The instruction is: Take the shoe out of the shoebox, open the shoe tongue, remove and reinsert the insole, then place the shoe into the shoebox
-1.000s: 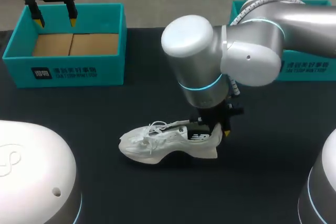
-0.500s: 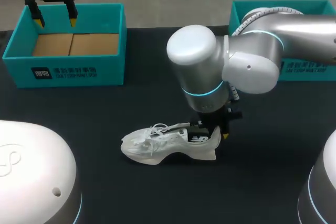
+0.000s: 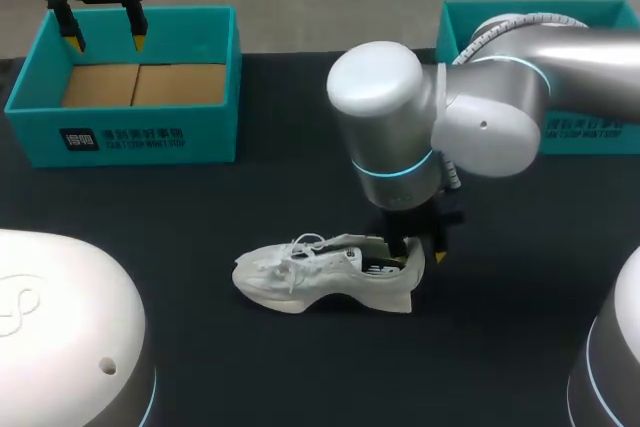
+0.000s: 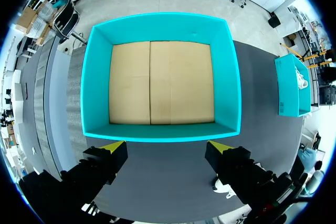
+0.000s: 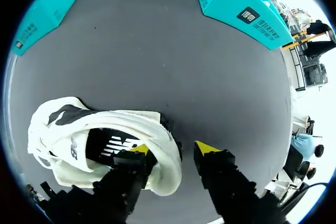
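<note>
A white sneaker [image 3: 310, 275] lies on the black table, toe to the left, heel to the right. My right gripper [image 3: 420, 252] stands over the heel. In the right wrist view its fingers straddle the heel wall of the sneaker [image 5: 79, 129]: one yellow tip sits inside the shoe, the other outside with a small gap to the heel, so the right gripper [image 5: 170, 150] is open. My left gripper [image 3: 103, 39] hovers open and empty over the back of the teal shoebox [image 3: 130, 137]. The left wrist view shows the left gripper [image 4: 165, 148] above the box's near wall [image 4: 163, 132] and its bare cardboard floor.
A second teal box [image 3: 580, 132] stands at the back right behind my right arm, also visible ahead of the right gripper as a teal box [image 5: 247, 14]. The table stretches dark and flat between the two boxes.
My right gripper's fingers have spread apart at the heel. The right arm and the sneaker have shifted slightly to the right. The left arm has not moved.
</note>
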You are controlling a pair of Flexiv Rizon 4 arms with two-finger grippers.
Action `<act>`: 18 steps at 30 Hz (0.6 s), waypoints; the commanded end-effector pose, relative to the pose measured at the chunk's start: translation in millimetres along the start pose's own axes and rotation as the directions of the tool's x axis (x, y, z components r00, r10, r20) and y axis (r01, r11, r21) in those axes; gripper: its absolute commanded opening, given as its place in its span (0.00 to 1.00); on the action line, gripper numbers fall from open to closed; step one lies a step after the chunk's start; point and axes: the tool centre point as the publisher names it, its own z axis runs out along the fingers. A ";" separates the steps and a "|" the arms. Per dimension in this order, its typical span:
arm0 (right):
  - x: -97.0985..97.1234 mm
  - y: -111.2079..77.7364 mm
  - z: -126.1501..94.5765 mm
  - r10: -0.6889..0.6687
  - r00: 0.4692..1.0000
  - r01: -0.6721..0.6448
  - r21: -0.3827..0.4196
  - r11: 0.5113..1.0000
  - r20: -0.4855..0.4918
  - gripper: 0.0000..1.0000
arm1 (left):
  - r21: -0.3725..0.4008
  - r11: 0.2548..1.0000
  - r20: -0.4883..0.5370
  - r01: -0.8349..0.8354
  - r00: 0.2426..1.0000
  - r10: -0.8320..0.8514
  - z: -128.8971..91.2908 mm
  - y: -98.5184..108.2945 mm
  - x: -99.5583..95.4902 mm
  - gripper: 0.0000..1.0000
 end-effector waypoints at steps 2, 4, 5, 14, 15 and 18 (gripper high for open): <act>-10.0 -4.6 -31.4 -0.027 0.999 0.026 -0.039 0.999 -0.027 1.00 | -0.001 1.000 0.001 0.000 1.000 0.000 -0.1 -0.1 0.2 1.00; -9.6 -3.8 -47.2 -0.051 0.998 0.048 -0.069 0.996 -0.044 1.00 | -0.001 1.000 0.001 0.000 1.000 0.000 -0.1 -0.1 0.2 1.00; -10.0 -3.1 -54.9 -0.067 0.996 0.062 -0.085 0.994 -0.051 1.00 | -0.001 1.000 0.001 0.000 1.000 0.000 -0.1 -0.1 0.2 1.00; -18.8 5.6 -116.9 -0.464 0.878 0.413 -0.304 0.859 -0.116 1.00 | -0.001 1.000 0.001 0.000 1.000 0.000 -0.1 -0.1 0.2 1.00; -20.7 7.1 -122.4 -0.527 0.840 0.465 -0.331 0.821 -0.127 1.00 | -0.001 1.000 0.001 0.000 1.000 0.000 -0.1 -0.1 0.2 1.00; -29.3 10.7 -136.8 -0.690 0.713 0.596 -0.411 0.690 -0.123 1.00 | -0.001 1.000 0.001 0.000 1.000 0.000 -0.1 -0.1 0.2 1.00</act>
